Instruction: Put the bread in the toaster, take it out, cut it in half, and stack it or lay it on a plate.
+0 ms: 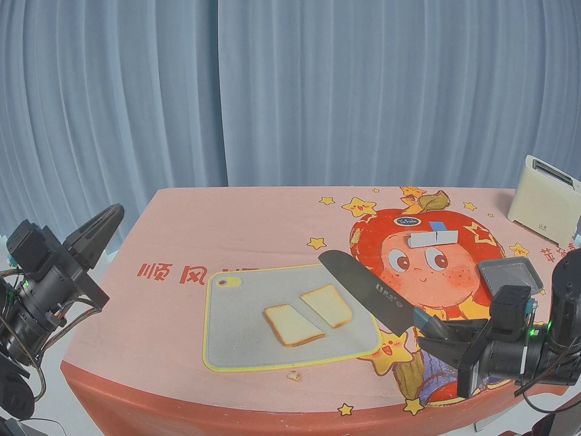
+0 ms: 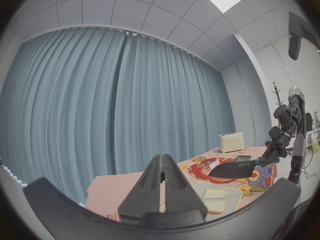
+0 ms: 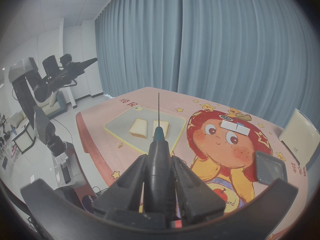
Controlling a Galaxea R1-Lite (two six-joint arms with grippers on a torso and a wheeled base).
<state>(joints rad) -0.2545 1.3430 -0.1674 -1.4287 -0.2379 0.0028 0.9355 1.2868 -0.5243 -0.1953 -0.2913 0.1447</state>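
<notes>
Two halves of toasted bread lie on the grey cutting board [image 1: 236,328]: the near half [image 1: 292,324] and the far half [image 1: 327,305], slightly apart. My right gripper [image 1: 439,334] is shut on the handle of a black knife [image 1: 369,292], whose blade hangs above the board's right edge, pointing back-left. In the right wrist view the knife [image 3: 158,130] points toward the bread halves [image 3: 138,127]. My left gripper [image 1: 100,228] is shut and empty, raised off the table's left edge. The white toaster [image 1: 544,201] stands at the far right. A small grey plate [image 1: 510,275] sits right of the board.
A white-and-blue block [image 1: 433,236] lies on the printed tablecloth behind the plate. A bread crumb [image 1: 294,376] lies near the table's front edge. Blue curtains hang behind the table.
</notes>
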